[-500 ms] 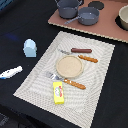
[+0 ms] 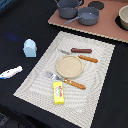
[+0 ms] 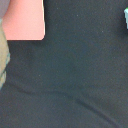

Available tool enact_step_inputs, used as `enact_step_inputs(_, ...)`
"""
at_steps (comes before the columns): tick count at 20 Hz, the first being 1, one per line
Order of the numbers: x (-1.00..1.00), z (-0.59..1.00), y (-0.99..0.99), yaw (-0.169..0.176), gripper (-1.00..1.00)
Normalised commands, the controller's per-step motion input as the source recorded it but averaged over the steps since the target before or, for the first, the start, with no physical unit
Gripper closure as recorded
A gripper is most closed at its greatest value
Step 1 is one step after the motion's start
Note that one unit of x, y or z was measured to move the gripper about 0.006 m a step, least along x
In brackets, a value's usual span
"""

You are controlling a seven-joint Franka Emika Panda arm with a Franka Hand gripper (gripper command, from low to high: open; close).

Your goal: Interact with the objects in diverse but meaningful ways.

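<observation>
Woven beige placemat (image 2: 98, 64) holds a tan round plate (image 2: 69, 65), glossy brown sausage (image 2: 81, 50), yellow rectangular box (image 2: 59, 92) with unreadable red-green label. Gripper's nowhere in view, so can't tell its state.

placemat (image 2: 35, 80): striped, on dark table | tan round plate (image 2: 69, 65): centred on it | fork (image 2: 66, 80), knife (image 2: 82, 57): flanking plate (orange handles) | grey pots (image 2: 80, 11): on pink board (image 2: 107, 27)
</observation>
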Motion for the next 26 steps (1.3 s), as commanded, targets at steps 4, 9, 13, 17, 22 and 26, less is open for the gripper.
enact_step_inputs(4, 0.68, -0.29, -0.2, -0.041, -1.0)
enact_step_inputs(9, 0.91, -0.23, -0.29, -0.036, -1.0)
enact_step_inputs(13, 0.9, -0.23, -0.24, -0.035, -1.0)
enact_step_inputs(17, 0.98, -0.04, -0.05, -0.033, -1.0)
enact_step_inputs(22, 0.99, -0.04, 0.0, -0.013, -1.0)
enact_step_inputs(26, 0.59, -0.22, 0.0, -0.001, -1.0)
